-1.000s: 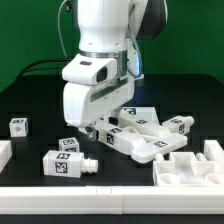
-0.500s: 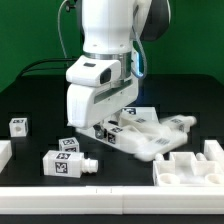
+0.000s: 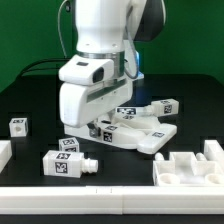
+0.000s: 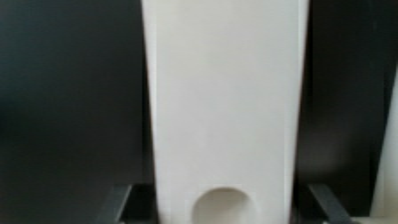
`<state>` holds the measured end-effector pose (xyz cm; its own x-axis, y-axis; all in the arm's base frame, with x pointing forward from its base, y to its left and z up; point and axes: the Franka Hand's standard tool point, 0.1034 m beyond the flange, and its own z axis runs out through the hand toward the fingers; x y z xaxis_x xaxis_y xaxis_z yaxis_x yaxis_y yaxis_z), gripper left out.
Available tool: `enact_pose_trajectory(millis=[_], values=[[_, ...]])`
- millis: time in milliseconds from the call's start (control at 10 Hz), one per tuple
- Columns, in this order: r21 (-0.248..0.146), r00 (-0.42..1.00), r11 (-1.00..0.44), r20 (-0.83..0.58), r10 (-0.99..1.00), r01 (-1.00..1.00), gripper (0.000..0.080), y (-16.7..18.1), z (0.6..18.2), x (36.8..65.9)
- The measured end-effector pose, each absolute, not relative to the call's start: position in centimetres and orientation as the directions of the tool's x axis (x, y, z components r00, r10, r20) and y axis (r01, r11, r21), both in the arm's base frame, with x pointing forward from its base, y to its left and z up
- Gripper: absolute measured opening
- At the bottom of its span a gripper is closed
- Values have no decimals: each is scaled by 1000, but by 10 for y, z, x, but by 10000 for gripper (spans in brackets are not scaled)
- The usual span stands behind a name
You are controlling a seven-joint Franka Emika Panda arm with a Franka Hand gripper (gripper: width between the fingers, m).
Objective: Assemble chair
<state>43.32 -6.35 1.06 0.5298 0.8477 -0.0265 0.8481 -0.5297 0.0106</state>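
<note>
In the exterior view my gripper [image 3: 93, 129] is low over the middle of the black table, shut on the near-left end of a white chair slab [image 3: 143, 130] that carries several square tags. The slab's far end, with a tagged piece [image 3: 163, 104] on it, lies flat on the table towards the exterior view's right. In the wrist view the long white slab [image 4: 228, 100] runs between my dark fingers [image 4: 135, 203], which press on both its edges. A rounded notch [image 4: 224, 205] shows at its end. My gripper [image 4: 228, 200] holds it there.
A small tagged cube [image 3: 18, 125] lies at the exterior view's left. A tagged blocky piece with a peg [image 3: 66, 162] and a smaller tagged piece [image 3: 68, 145] lie in front of it. A ribbed white part [image 3: 190, 166] sits at the front right. Another white part [image 3: 4, 152] shows at the left edge.
My gripper has barely moved. The slab's far end has slid back along the table and the whole piece has swung round.
</note>
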Motion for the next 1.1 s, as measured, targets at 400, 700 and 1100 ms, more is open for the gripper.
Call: enact_pose_trajectory(millis=[400, 700, 1100], values=[[13, 454, -454, -26, 891, 891, 282, -82, 10, 415], [0, 454, -454, -33, 891, 891, 284, -94, 10, 418], [-35, 455, -457, -58, 889, 889, 619, -100, 28, 428]])
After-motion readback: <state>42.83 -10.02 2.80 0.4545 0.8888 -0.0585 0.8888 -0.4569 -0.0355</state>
